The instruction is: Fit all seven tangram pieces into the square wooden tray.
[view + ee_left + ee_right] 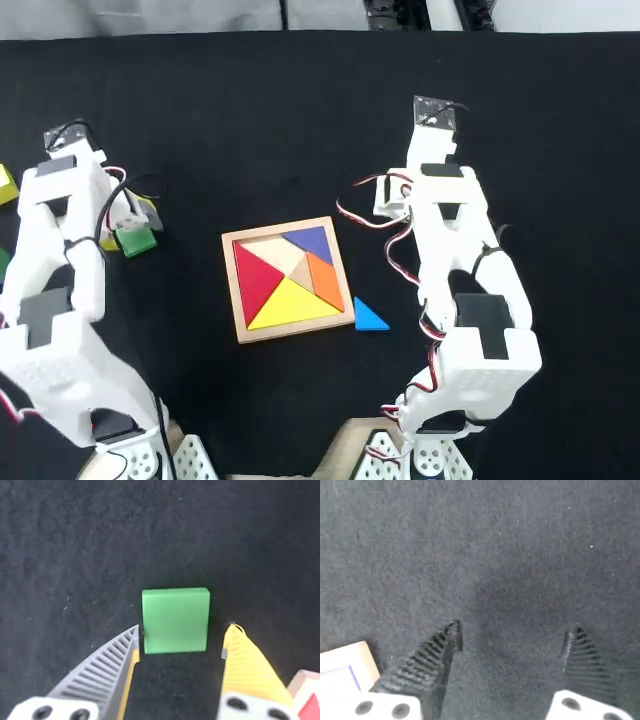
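left claw (184,627) — wide apart — green square (175,615) between its tips

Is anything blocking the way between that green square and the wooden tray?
Nothing visible does. The green square lies inside the open left gripper, and only bare black table separates it from the wooden tray.

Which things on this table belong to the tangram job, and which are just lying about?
Job: wooden tray; red piece, yellow piece, orange piece and purple piece inside it; blue triangle beside it; green square, flanked by the open left gripper.
Lying about: yellow block at the high view's left edge.
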Available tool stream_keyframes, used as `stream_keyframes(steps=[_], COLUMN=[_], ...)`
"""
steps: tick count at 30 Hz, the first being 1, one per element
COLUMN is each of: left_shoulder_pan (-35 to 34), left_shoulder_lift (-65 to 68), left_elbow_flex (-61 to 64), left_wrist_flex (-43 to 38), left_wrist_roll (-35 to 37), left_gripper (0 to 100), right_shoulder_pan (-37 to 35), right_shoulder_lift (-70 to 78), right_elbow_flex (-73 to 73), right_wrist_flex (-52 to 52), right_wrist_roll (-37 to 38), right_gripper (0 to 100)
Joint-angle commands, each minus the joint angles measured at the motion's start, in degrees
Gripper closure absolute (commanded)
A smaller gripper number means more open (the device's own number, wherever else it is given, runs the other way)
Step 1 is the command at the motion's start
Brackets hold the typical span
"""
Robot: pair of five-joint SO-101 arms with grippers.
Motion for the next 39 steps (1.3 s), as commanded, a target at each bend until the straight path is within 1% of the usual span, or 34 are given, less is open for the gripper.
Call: stream_keyframes(steps=[1, 8, 11, 15, 17, 19, 21, 25, 28, 31, 35, 39], left_shoulder_pan=[-0.8, -0.9, -0.9, -0.9, -0.9, -0.9, -0.5, 1.5, 4.4, 7.4, 11.7, 16.6], left_shoulder_lift=[2.2, 6.5, 6.8, 7.0, 6.9, 6.5, 6.4, 5.6, 4.8, 4.4, 4.4, 4.0], left_elbow_flex=[-5.1, -8.5, -8.5, -8.3, -8.0, -8.0, -10.0, -17.8, -24.7, -30.6, -36.7, -39.1], left_wrist_flex=[0.1, 0.3, 0.3, 0.5, 0.5, 0.8, 3.3, 13.2, 21.5, 28.1, 33.6, 35.9], left_wrist_roll=[0.8, 0.4, 0.3, 0.2, 0.2, 0.2, 0.2, 0.0, -4.1, -7.7, -12.8, -15.8], left_gripper=[73, 74, 82, 93, 96, 97, 97, 97, 97, 97, 97, 97], right_shoulder_pan=[0.6, 0.6, 0.6, 0.6, 0.6, 0.6, 0.6, 0.8, 1.0, 1.1, 1.1, 2.0], right_shoulder_lift=[-0.2, -0.2, -0.2, -0.2, -0.2, -0.2, -0.2, -0.2, -0.2, -0.2, -0.2, -0.3], right_elbow_flex=[-4.1, -4.1, -4.1, -4.1, -4.1, -4.1, -4.1, -4.1, -4.1, -4.1, -4.2, -4.2], right_wrist_flex=[0.5, 0.5, 0.5, 0.5, 0.5, 0.5, 0.5, 0.5, 0.5, 0.5, 0.5, 0.5], right_wrist_roll=[0.5, 0.5, 0.5, 0.5, 0.5, 0.5, 0.5, 0.5, 0.5, 0.5, 0.6, 0.6], right_gripper=[68.1, 68.1, 68.4, 72.9, 75.7, 77.8, 78.9, 78.9, 78.9, 78.9, 78.9, 78.9])
